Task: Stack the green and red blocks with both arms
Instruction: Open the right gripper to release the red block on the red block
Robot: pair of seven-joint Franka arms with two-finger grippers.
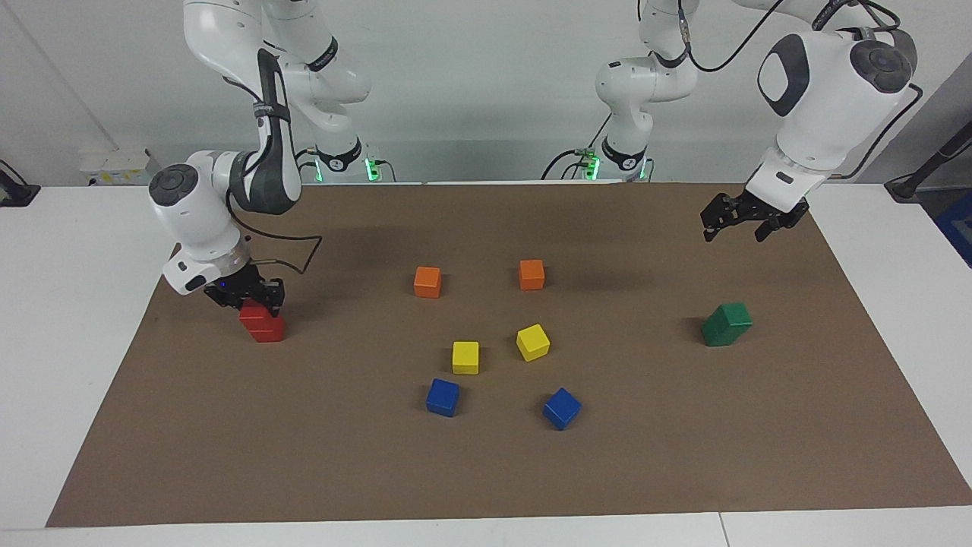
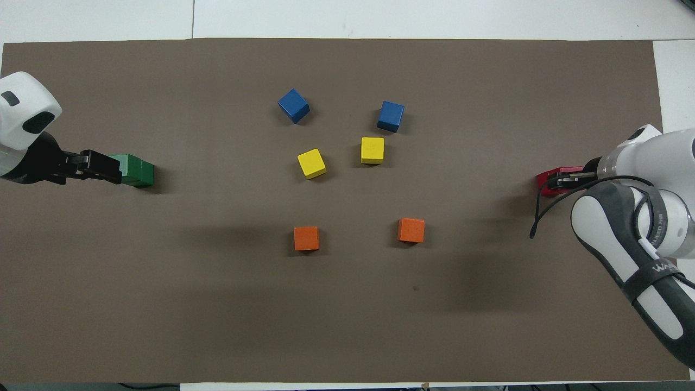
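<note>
Blue cubes | red stack — right claw atop (grip unclear) | left claw open, above green stack

- The right arm enters at the upper left of the facing view and bends down steeply, wrist tipped low.
- The right gripper sits at the left of that frame, close above the surface; whether its jaws are parted or closed cannot be told.
- The left arm hangs at the upper right, and the left gripper is raised with jaws spread wide, holding nothing.
</note>
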